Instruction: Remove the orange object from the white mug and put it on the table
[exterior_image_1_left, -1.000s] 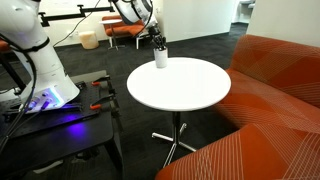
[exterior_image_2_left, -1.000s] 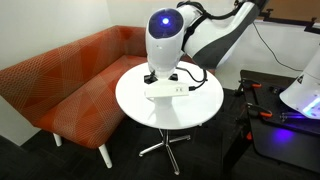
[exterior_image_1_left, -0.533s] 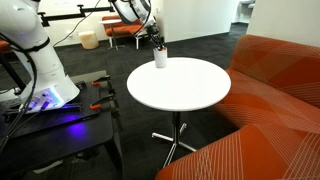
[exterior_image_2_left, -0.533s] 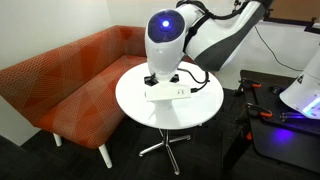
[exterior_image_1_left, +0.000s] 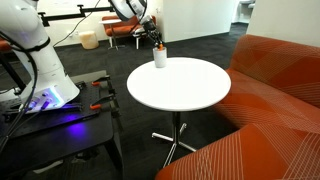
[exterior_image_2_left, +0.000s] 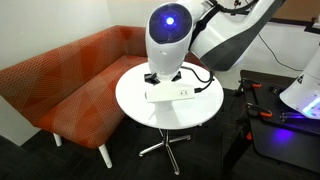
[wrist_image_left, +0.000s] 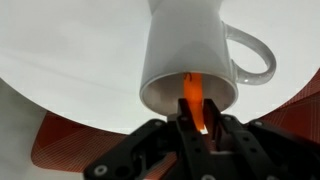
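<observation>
The white mug (exterior_image_1_left: 160, 59) stands right at the edge of the round table (exterior_image_1_left: 185, 95), on the arm's side. The gripper (wrist_image_left: 198, 122) hangs just above it. Its 2 fingers pinch the orange object (wrist_image_left: 192, 90), whose end is down inside the mug.

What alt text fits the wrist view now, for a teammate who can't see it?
The gripper, entering from the bottom edge, is closed on the thin orange object, which rises across the open mouth of the white mug. The mug sits on the white table with its handle to the right; orange sofa fabric shows past the table's edge.
</observation>
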